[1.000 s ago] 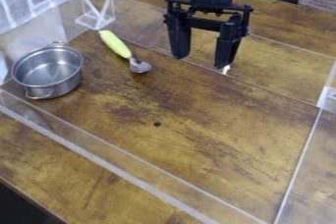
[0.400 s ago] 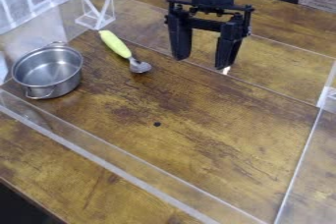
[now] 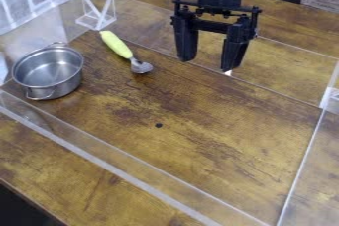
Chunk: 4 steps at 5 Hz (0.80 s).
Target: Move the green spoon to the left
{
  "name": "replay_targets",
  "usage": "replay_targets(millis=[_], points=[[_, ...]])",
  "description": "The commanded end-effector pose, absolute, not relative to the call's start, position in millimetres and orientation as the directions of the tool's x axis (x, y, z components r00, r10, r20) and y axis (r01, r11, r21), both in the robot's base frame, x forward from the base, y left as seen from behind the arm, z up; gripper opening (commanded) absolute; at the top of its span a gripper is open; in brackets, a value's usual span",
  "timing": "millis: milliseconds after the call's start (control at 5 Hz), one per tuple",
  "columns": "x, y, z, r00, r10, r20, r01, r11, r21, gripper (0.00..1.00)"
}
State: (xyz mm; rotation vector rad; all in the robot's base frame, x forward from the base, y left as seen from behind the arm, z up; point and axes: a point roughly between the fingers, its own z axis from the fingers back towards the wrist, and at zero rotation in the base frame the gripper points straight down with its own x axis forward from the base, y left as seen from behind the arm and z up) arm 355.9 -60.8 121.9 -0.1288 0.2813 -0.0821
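Observation:
The green spoon [image 3: 121, 50] lies flat on the wooden table, its yellow-green handle pointing up-left and its small silver bowl [image 3: 141, 67] at the lower right. My gripper [image 3: 208, 61] hangs above the table to the right of the spoon, its two black fingers pointing down and spread apart, open and empty. It is apart from the spoon.
A round steel pot [image 3: 48, 71] stands at the left, left of the spoon. A clear plastic stand [image 3: 95, 14] is at the back left. Clear acrylic walls [image 3: 79, 151] border the work area. A white object [image 3: 332, 97] sits at the right edge.
My gripper has shifted slightly to the right and a bit away from the spoon. The spoon and pot have not moved.

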Motion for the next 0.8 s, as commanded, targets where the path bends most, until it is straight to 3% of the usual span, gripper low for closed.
replay_targets(millis=[0,600], points=[[361.3,-60.8,140.7,0.973,-0.095,-0.211,0.066,0.988,-0.143,1.00],[362.0,-52.4,141.9,0.975,-0.068,-0.210,0.038,0.989,-0.141,1.00]])
